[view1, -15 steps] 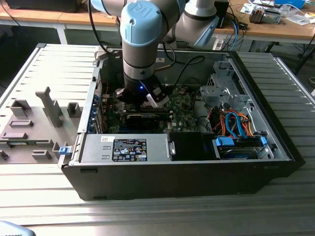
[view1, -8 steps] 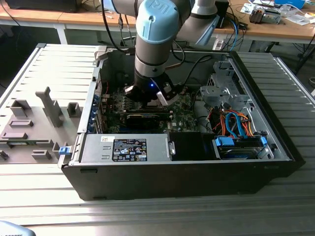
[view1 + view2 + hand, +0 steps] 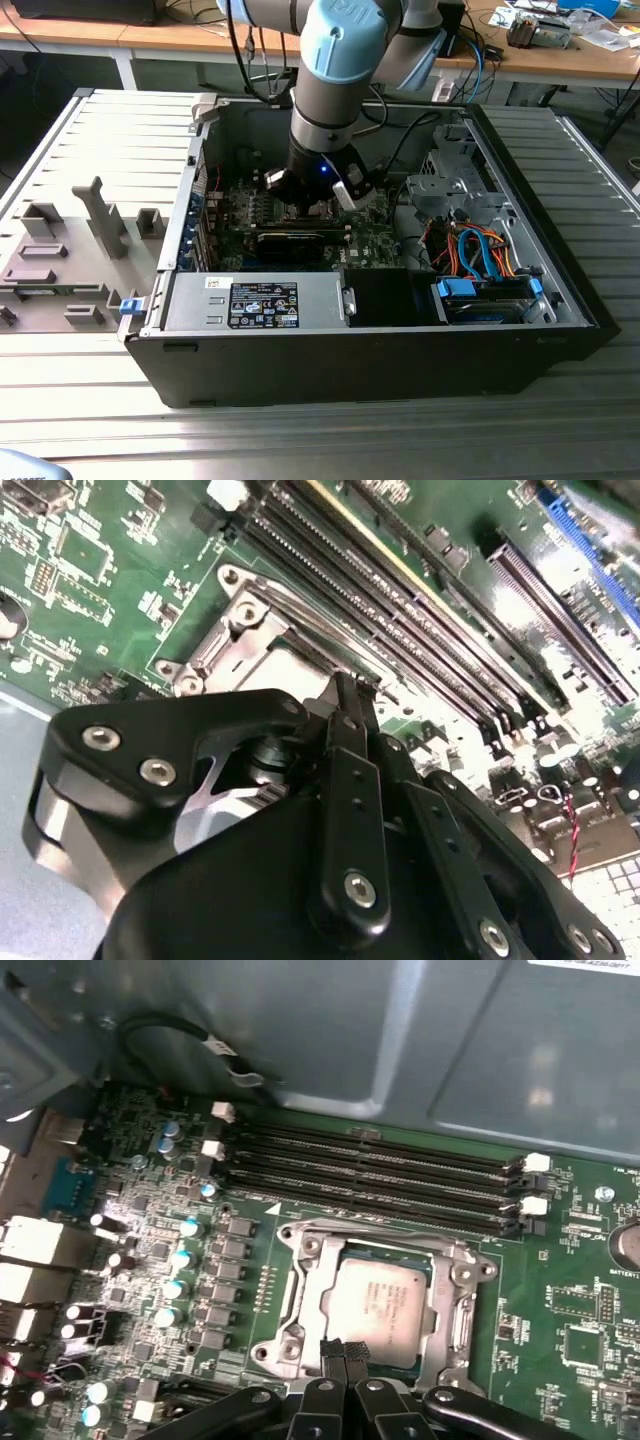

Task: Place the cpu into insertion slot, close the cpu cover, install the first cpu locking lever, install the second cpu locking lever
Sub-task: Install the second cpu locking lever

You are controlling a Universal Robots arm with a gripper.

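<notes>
Case (image 3: 285, 254): an open computer chassis is laid on a slatted table, motherboard (image 3: 560, 1290) exposed.
Cpu (image 3: 380, 1298): seated flat in the insertion slot (image 3: 300, 1305), framed by the closed cpu cover (image 3: 452, 1290).
Gripper (image 3: 344, 1351): fingertips are pressed together, nothing pinched, at the cover's edge.
Memory slots (image 3: 370, 1165): located beside the socket.

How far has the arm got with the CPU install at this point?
Done: the cpu sits in the slot, and the cover appears closed, framing it. In hand: the gripper is down at the socket's edge, fingertips close together; it looks to be working a locking lever, though no lever can be made out clearly. Left: whether either lever is latched cannot be told, so both lever steps count as open.
</notes>
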